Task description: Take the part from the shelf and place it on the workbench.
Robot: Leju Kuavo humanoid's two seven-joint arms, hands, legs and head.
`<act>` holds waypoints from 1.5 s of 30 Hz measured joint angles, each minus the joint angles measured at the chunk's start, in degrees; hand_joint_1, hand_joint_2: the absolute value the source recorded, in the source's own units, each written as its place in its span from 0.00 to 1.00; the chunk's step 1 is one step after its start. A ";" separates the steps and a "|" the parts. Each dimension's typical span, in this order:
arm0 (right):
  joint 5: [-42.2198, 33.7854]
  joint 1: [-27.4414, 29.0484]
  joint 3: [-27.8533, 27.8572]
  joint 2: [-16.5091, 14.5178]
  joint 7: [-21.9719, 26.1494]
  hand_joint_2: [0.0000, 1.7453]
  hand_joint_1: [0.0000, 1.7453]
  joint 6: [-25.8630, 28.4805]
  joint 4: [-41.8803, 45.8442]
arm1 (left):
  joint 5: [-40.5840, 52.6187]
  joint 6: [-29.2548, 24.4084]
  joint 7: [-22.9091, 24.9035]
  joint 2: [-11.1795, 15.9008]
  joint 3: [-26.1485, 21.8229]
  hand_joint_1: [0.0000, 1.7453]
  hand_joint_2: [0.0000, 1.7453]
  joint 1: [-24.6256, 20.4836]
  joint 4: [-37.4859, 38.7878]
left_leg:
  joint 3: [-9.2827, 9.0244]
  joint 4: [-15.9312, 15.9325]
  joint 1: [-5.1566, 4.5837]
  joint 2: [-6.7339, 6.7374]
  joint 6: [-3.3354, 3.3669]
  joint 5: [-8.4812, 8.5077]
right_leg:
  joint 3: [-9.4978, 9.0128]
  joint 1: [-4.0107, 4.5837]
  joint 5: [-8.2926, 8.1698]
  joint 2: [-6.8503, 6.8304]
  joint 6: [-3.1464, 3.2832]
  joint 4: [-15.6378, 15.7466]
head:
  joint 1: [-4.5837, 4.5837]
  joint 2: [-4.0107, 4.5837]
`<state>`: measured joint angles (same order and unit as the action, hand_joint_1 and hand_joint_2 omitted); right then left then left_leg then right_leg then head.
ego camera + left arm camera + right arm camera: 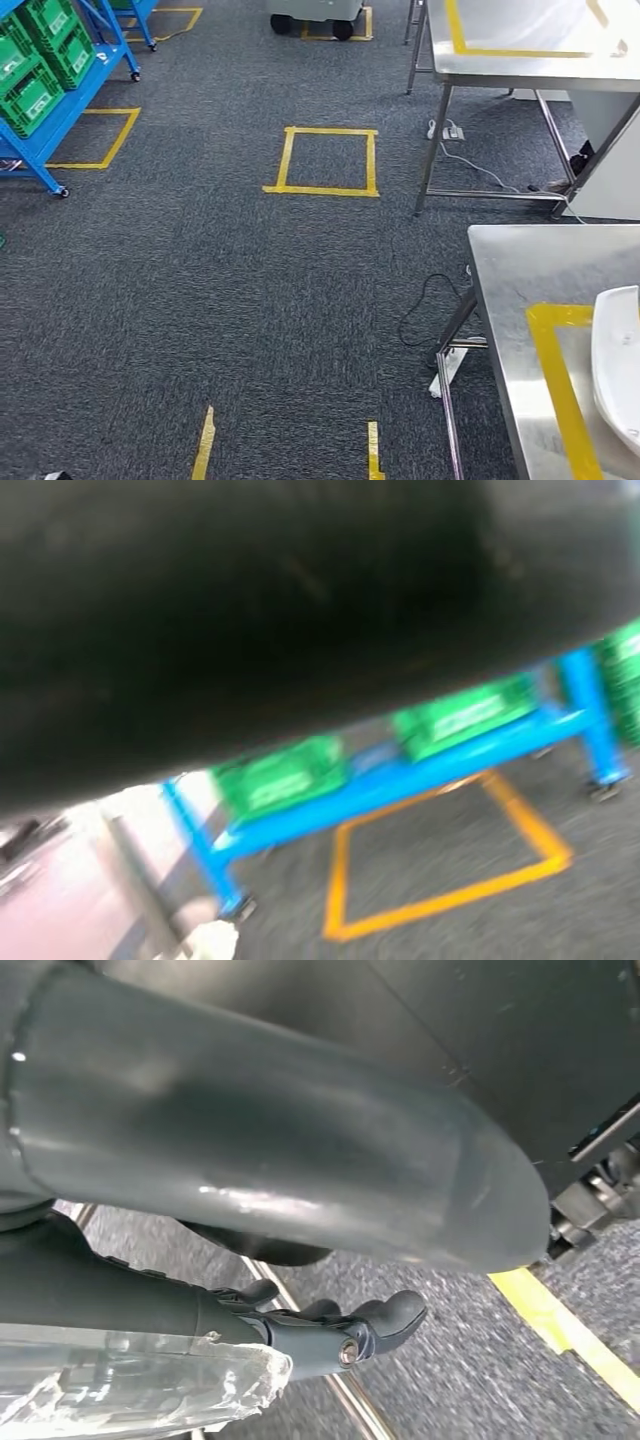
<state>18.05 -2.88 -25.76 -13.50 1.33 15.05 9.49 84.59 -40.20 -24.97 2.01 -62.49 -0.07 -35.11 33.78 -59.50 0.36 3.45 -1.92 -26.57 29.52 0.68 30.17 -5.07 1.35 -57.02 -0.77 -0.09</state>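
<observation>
right robot hand (324,1335) empty, clear wrap on the hand itself – hanging low over carpet | left robot hand: grip cannot be told | blue shelf (56,120) sitting well apart from steel counter (521,300)

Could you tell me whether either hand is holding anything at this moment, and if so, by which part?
The right hand holds nothing; the clear plastic is a covering on the hand itself.

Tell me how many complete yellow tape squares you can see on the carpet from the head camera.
1: a full square at centre. The outline by the blue shelf is partly covered by it, and others are cut off at the frame edges.
</observation>
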 joint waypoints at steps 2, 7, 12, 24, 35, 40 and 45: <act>0.02 -0.07 0.03 0.00 -0.07 0.00 0.00 0.02 0.00 | 0.02 0.00 0.21 0.04 -1.20 0.00 0.00 -0.27 1.19 | -1.26 2.42 -0.49 1.00 0.65 0.10 | -0.23 0.26 0.57 -1.32 -0.59 -0.02 | 0.13 0.00; 0.04 -0.27 0.05 -0.02 -0.09 0.00 0.00 0.07 0.03 | 0.02 -0.02 0.49 0.19 -3.07 0.00 0.00 -0.40 2.84 | -1.50 2.98 -0.14 -2.40 2.27 0.51 | 1.64 -0.35 4.60 2.88 -1.98 -6.11 | 0.52 0.00; 0.05 0.04 0.05 0.04 -0.17 0.00 0.00 0.07 0.02 | 0.07 -0.02 2.02 0.17 -3.92 0.00 0.00 -0.92 4.38 | -1.55 2.90 -0.14 -6.39 2.56 0.49 | 7.42 -0.57 5.66 5.22 -2.24 -15.07 | 0.73 0.00; -0.39 -0.05 0.96 -0.09 -0.54 0.00 0.00 0.99 0.02 | -0.91 2.41 7.63 0.38 -9.47 0.00 0.00 -2.86 14.74 | 4.98 -9.16 0.16 -4.95 -0.53 -5.75 | 0.73 -1.01 -1.28 4.57 0.37 0.18 | -0.01 0.00; -0.53 -0.28 2.48 -0.05 -0.58 0.00 0.00 6.09 0.03 | -8.06 13.52 13.40 -5.44 -16.81 0.00 0.00 -4.30 19.75 | -1.79 2.66 -0.24 -0.32 1.50 0.13 | -0.83 -0.44 0.90 -1.60 -1.88 -0.33 | 0.26 0.00; -0.80 -0.03 3.12 0.03 -0.64 0.00 0.00 6.16 0.02 | -9.44 14.58 17.39 -8.16 -17.33 0.00 0.00 -4.96 20.50 | -1.67 2.91 -0.01 -4.04 2.82 0.46 | 6.66 -0.95 7.77 4.83 -2.92 -15.28 | 0.77 0.00; -0.87 0.08 3.45 0.11 -0.74 0.00 0.00 6.52 0.02 | -9.55 14.45 18.48 -9.71 -17.38 0.00 0.00 -5.07 20.99 | -2.00 2.71 -0.05 -8.19 2.43 0.29 | 3.71 -1.38 0.00 7.46 -2.72 -5.58 | 0.88 0.00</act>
<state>17.18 -2.80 -22.31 -13.39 0.58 21.57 9.50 75.04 -25.75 -6.49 -7.71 -79.87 -5.14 -14.12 31.78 -56.79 0.32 -4.74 0.51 -26.28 33.23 -0.70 30.16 2.39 -1.37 -62.59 0.12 -0.09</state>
